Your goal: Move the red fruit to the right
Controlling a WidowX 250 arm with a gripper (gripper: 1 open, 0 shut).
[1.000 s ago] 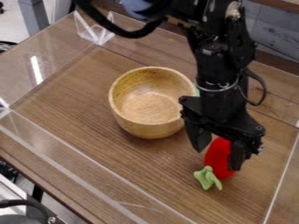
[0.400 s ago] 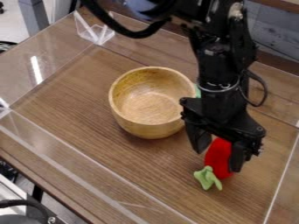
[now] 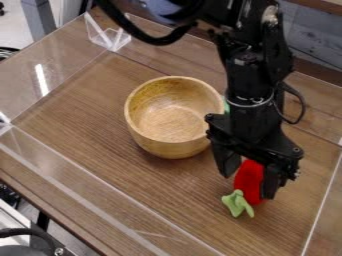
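Observation:
The red fruit (image 3: 249,181), a small red strawberry with a light green stem (image 3: 237,204), lies on the wooden table right of the bowl. My gripper (image 3: 253,177) hangs straight down over it, its black fingers (image 3: 227,170) standing open on either side of the fruit. The fruit's upper part is partly hidden between the fingers, and its stem pokes out below toward the front. The fruit rests on the table rather than hanging in the air.
A round wooden bowl (image 3: 175,117) sits at the table's middle, just left of my gripper. Clear plastic walls (image 3: 54,75) ring the table. The black arm (image 3: 247,50) rises from the gripper to the top of the view.

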